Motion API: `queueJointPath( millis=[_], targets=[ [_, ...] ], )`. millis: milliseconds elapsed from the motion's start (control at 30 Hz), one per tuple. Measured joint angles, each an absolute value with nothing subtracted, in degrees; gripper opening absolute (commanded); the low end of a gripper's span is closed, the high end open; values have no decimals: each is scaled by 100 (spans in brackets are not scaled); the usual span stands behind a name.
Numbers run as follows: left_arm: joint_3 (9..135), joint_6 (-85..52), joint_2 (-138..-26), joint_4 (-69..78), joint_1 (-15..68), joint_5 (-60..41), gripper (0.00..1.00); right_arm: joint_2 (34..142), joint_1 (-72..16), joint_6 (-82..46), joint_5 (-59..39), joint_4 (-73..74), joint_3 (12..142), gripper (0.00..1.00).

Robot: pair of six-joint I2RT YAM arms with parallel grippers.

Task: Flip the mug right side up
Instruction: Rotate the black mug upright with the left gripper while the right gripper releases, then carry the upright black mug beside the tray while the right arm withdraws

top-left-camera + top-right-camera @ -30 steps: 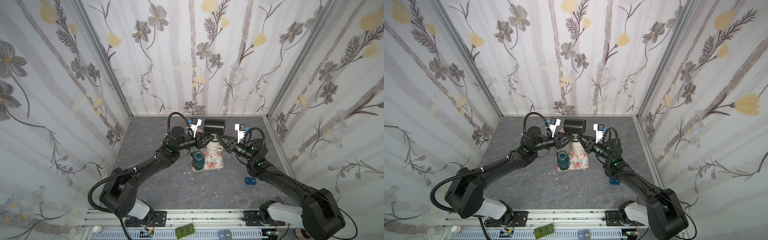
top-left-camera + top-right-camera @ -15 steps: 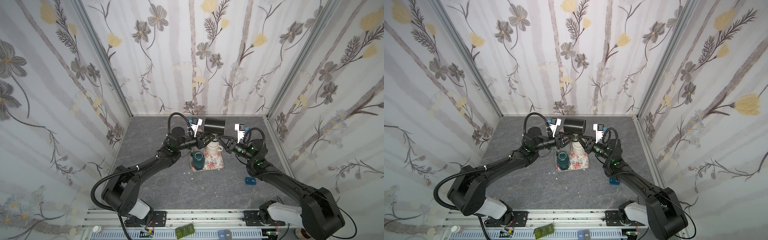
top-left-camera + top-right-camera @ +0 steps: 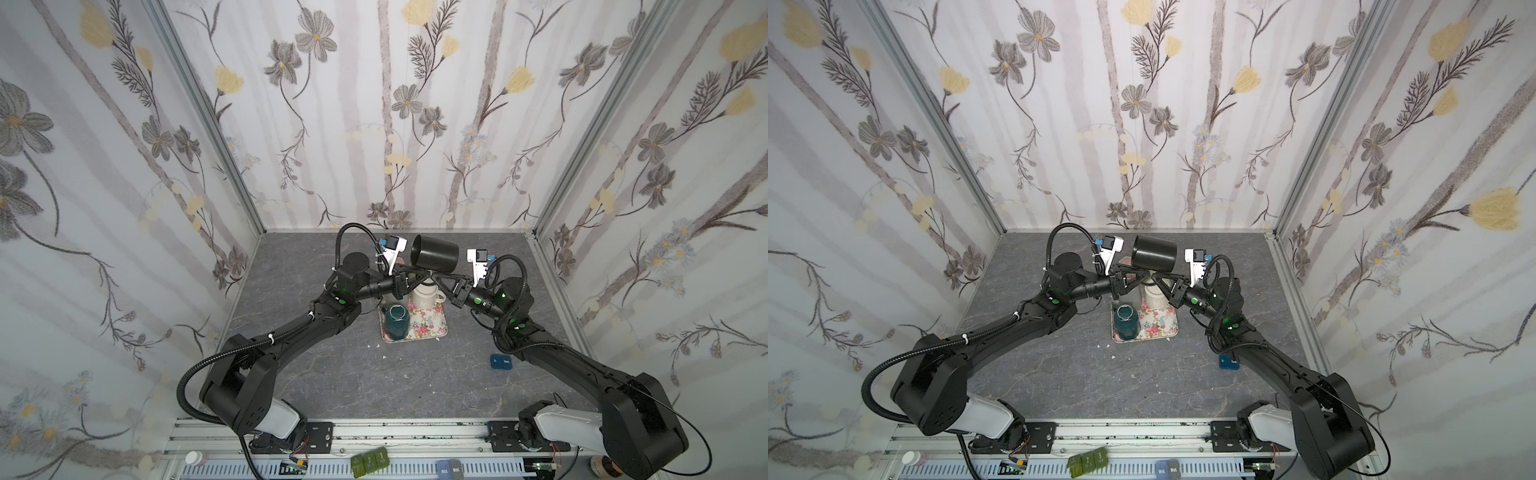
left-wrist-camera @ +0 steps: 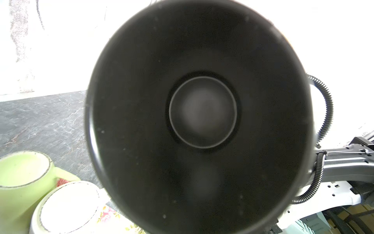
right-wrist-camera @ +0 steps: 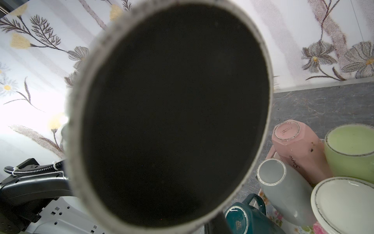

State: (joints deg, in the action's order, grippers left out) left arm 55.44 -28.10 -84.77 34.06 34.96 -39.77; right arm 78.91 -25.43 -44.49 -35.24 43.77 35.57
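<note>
The black mug (image 3: 434, 257) is hanging in the air on its side, above the far end of the floral tray (image 3: 436, 328) and touching nothing on it. Its mouth is facing the left arm, whose wrist camera is looking straight down the dark inside (image 4: 202, 111) to the bottom, while its flat base (image 5: 172, 111) is filling the right wrist view.

In both top views the two arms are reaching in from either side and meeting beneath the mug. The right gripper (image 3: 438, 277) is pinching narrow on the mug's underside. The left gripper (image 3: 417, 275) is doing the same, right next to it near the mouth end. The exact contact points are hiding behind the mug's body, so which part each one is clamping cannot be told.

Below, other mugs are crowding the tray. A teal mug (image 3: 395, 322) is sitting at the near left, a cream mug (image 3: 424, 293) is standing upside down behind it, and a green mug (image 4: 22, 178) is standing base up. A pink mug (image 5: 291, 139) is resting base up and a grey mug (image 5: 283, 188) is leaning among the others.

A small blue box (image 3: 500, 361) is lying on the grey table (image 3: 332, 374), well apart from the tray, beside the right arm.
</note>
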Motion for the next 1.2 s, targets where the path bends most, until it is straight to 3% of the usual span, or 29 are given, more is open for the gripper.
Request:
queueJointPath(
  millis=[133,233,300,400,433,633,867,1200],
  targets=[
    [5561,-2709,-8416,3212,3507,-3881,0,7896,-2543,-4449,-3542,4366,3557,1],
    [5581,-2652,-8409,3072,3514,-3835,0,7920,-2543,-4451,-3559,4348,3557,27],
    [5596,-2633,-8409,2958,3518,-3765,0,7950,-2543,-4436,-3590,4342,3557,55],
    [5791,-2550,-8462,2467,3505,-3483,0,7955,-2545,-4397,-3712,4340,3557,86],
    [5922,-2521,-8501,2215,3505,-3332,0,7955,-2543,-4388,-3719,4342,3555,89],
    [6198,-2405,-8724,1160,3413,-2239,0,7935,-2427,-4342,-3747,4300,3492,99],
    [6337,-2244,-8661,148,3223,-1323,0,7575,-2399,-3857,-3441,3522,3745,100],
    [6125,-2176,-8193,-377,2198,211,0,7153,-2394,-2792,-1739,1702,4482,100]
  ],
)
